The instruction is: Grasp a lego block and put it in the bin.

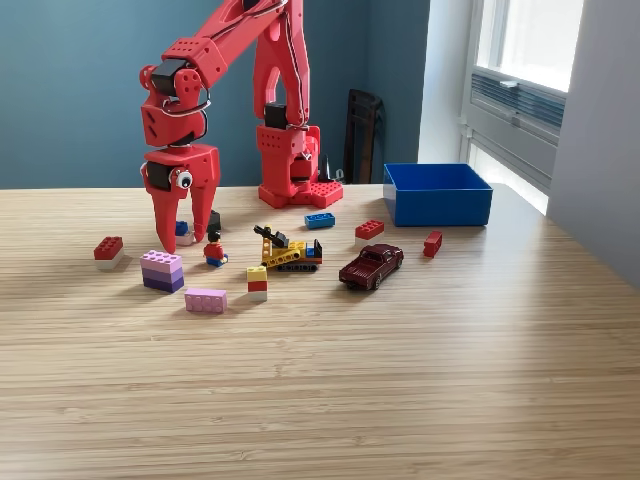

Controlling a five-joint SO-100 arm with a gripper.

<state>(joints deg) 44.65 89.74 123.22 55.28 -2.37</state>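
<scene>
Holding my red gripper [185,232] down at the table with its jaws slightly parted and empty, I aim at a small blue plastic brick [181,228] between them. The open blue plastic bin [437,194] is at three o'clock. The tiny toy figure [214,250] nearby could be knocked over.

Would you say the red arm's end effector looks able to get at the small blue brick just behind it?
Probably yes: the end effector is down at the table right by the small blue brick, with nothing between them.
</scene>
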